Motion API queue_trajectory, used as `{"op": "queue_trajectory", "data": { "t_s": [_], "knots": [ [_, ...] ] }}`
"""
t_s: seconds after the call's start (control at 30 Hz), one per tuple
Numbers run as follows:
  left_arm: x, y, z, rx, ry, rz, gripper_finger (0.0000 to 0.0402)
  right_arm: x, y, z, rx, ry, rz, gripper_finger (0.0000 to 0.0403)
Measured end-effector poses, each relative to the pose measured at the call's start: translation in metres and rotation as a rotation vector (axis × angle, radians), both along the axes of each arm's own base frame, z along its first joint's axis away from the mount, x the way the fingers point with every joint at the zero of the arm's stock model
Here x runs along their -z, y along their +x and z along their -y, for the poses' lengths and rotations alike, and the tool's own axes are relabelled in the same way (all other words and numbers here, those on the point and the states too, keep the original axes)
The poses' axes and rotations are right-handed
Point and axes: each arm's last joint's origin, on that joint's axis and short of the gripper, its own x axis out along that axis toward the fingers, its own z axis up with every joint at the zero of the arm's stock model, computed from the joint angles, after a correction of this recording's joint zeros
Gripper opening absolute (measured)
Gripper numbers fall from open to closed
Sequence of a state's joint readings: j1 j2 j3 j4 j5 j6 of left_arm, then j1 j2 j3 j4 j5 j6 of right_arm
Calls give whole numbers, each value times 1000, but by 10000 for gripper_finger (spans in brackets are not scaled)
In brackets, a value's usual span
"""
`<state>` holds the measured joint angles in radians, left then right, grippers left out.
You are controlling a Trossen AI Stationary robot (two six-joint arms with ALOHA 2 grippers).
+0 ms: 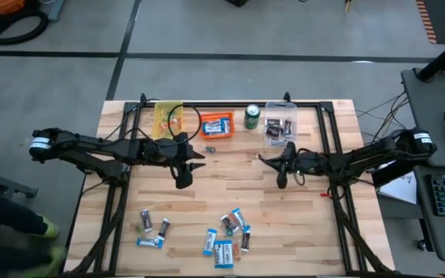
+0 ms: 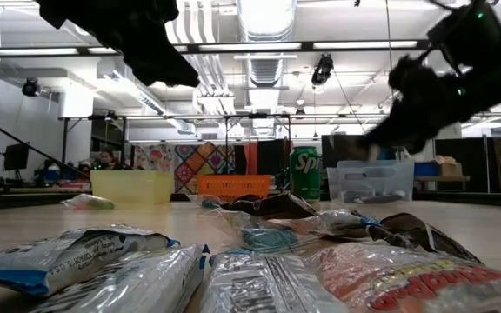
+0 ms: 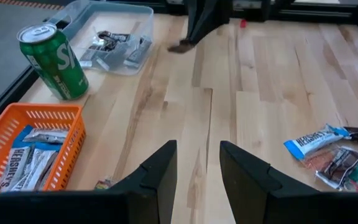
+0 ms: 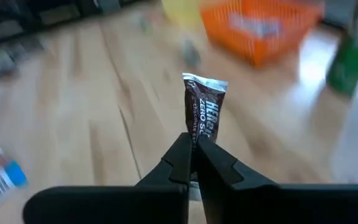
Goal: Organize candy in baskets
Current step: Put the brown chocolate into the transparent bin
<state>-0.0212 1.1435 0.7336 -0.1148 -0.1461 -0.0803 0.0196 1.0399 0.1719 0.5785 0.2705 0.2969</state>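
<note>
1. Near the clear plastic basket [image 1: 280, 122], your right gripper [image 4: 194, 163] pinches a dark brown wrapped candy bar [image 4: 204, 112] tight.
2. Beside the orange basket [image 1: 216, 125], your left gripper [image 3: 196, 167] hangs half open, holding nothing.

Glossy foil-wrapped candy [image 1: 224, 234] lies on a smooth pale wood table [image 1: 230, 174].

The wooden worktop [image 1: 230, 174] carries three baskets [image 1: 216, 125] and a green can [image 1: 253, 116] at the far edge, with candy [image 1: 226, 232] scattered near.
</note>
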Motion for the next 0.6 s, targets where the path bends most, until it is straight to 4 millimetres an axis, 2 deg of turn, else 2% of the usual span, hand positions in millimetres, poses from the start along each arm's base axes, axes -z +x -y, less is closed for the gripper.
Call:
{"op": "queue_trajectory", "data": {
  "t_s": [0.1,0.23,0.43,0.6],
  "knots": [
    [3,0,0,0,0,5,105,-13,2,1,37,-43,102,9],
    [5,0,0,-4,-7,18,105,-34,11,8,231,-137,112,9],
    [4,0,0,-6,-11,31,105,-68,26,33,609,-266,-138,9],
    [4,0,0,-8,-14,31,105,-86,28,69,818,-217,-352,9]
  ]
}}
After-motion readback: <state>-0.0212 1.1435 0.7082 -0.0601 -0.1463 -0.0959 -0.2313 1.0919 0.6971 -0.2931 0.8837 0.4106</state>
